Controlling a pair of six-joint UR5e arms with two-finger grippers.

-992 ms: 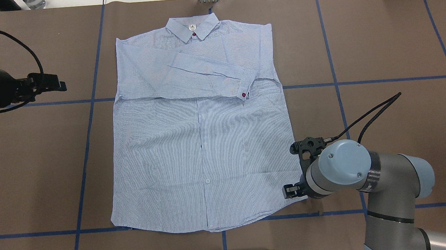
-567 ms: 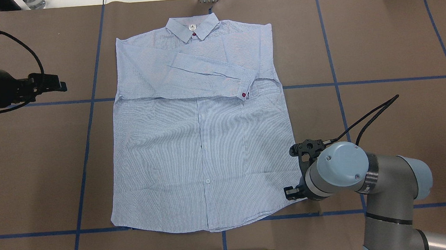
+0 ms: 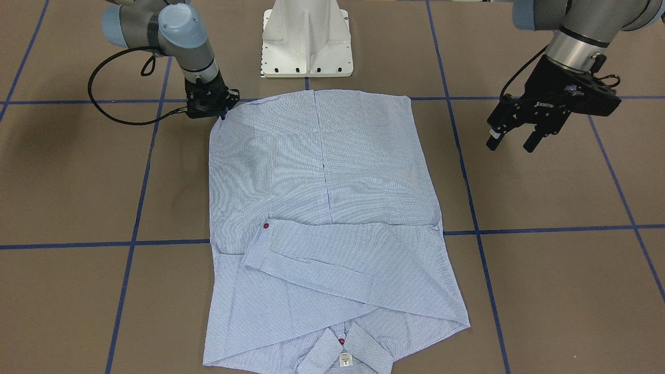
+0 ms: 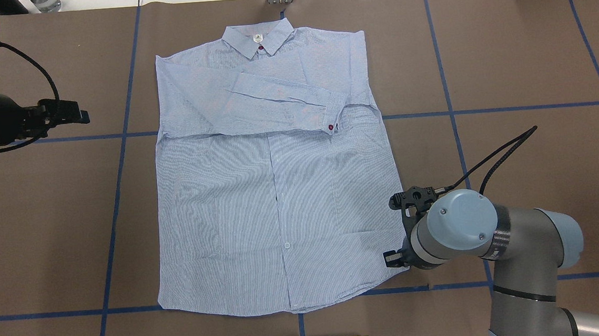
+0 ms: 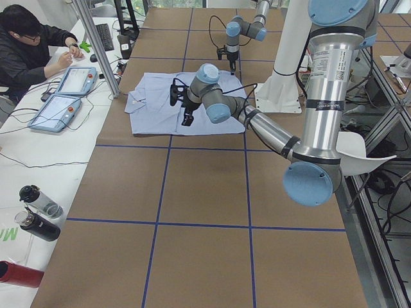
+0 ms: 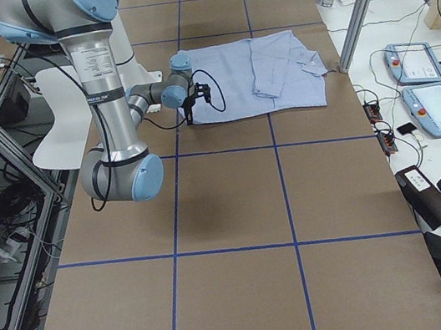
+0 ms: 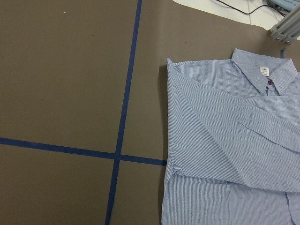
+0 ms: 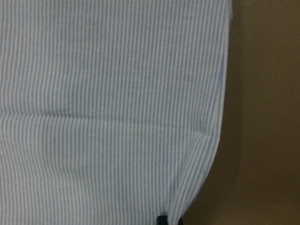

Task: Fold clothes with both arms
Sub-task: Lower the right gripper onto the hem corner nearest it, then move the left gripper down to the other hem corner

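The clothes are one light blue striped shirt (image 4: 276, 206) lying flat and face up, collar at the far edge, with a sleeve folded across the chest and a red cuff button showing. My right gripper (image 4: 394, 259) sits low at the hem's near right corner, shut on the cloth; in the right wrist view the shirt (image 8: 108, 93) puckers into a raised fold at the pinch. From the front, the right gripper (image 3: 215, 110) touches that corner of the shirt (image 3: 322, 171). My left gripper (image 3: 510, 144) hangs open above bare table, well clear of the shirt (image 7: 225, 154).
Brown table paper carries a grid of blue tape lines (image 4: 120, 164). The white pedestal base (image 3: 306, 41) stands just behind the hem. A person (image 5: 32, 45) sits beyond the collar end with two tablet controllers (image 5: 64, 96). Bottles (image 5: 35, 212) stand at the table's side.
The shirt's body and hem have slid a little to the right in the overhead view, pulled at the corner by my right gripper. The left arm has stayed put.
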